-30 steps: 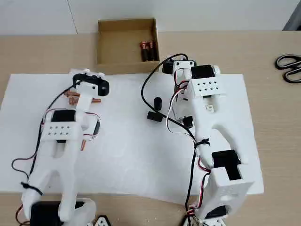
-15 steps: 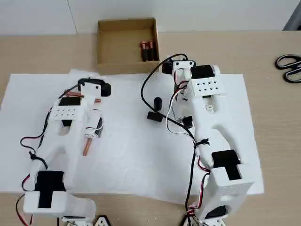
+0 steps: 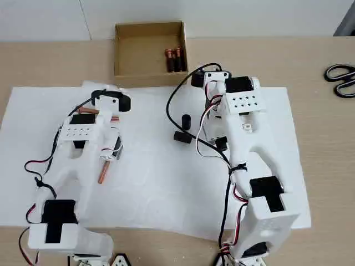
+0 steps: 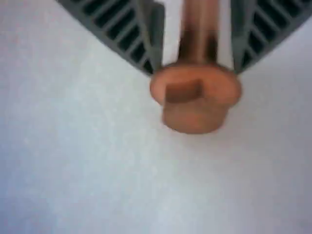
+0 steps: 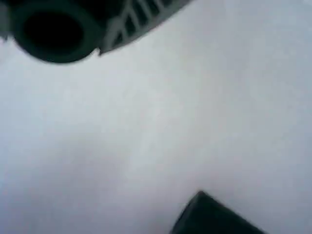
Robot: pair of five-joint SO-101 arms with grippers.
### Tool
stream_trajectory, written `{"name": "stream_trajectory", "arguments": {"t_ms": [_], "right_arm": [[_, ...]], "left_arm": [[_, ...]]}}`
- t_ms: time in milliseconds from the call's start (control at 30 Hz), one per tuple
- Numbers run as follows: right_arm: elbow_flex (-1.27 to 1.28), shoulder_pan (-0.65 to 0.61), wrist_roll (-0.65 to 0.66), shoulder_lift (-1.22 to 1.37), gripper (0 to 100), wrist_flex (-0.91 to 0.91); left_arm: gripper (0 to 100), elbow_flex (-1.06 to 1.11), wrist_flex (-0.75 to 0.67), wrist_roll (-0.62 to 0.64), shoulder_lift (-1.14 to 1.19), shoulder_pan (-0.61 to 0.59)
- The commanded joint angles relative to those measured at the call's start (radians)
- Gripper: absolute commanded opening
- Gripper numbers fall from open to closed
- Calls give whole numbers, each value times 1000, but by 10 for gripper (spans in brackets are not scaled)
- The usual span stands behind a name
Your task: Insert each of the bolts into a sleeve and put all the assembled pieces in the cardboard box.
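My left gripper (image 3: pixel 107 160) is shut on a copper bolt (image 3: pixel 102 174) over the left half of the white mat (image 3: pixel 150 183). The left wrist view has the bolt (image 4: pixel 195 100) head-on between the grey fingers (image 4: pixel 122 34). My right gripper (image 3: pixel 221 137) sits under its folded arm and holds a black sleeve (image 3: pixel 221 144). In the right wrist view that sleeve (image 5: pixel 51 31) shows its bore beside a ribbed finger (image 5: pixel 134 19). Two loose sleeves (image 3: pixel 186 120) (image 3: pixel 182 137) lie mid-mat. The cardboard box (image 3: pixel 133 55) at the back holds assembled pieces (image 3: pixel 175 60).
Loose copper bolts (image 3: pixel 86 111) lie on the mat just behind the left arm. Black cables loop from the right arm across the mat near the loose sleeves. Scissors (image 3: pixel 341 77) lie on the wooden table at the far right.
The left arm has moved forward, away from its base and settled, keeping the bolt in its gripper. The right arm and the loose sleeves have stayed put.
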Motion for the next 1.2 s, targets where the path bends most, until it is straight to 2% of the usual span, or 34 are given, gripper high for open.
{"name": "stream_trajectory", "arguments": {"t_ms": [0, 333, 500, 667, 900, 967, 1167], "right_arm": [[-6, 4, 0, -73, 6, 8], [-6, 4, 0, -73, 6, 8], [-6, 4, 0, -73, 6, 8], [-6, 4, 0, -73, 6, 8], [-6, 8, 0, -73, 6, 8], [-8, 10, 0, -73, 6, 8], [-48, 7, 9, -76, 6, 12]], "left_arm": [[45, -33, -25, 3, 8, 2], [44, -35, -63, 3, 103, 2], [94, -35, -63, 0, 117, 2], [6, -35, -61, 0, 112, 3], [6, -35, -55, 0, 107, 3], [6, -50, -31, 0, 104, 5], [6, -193, 160, 2, -46, 5]]}}
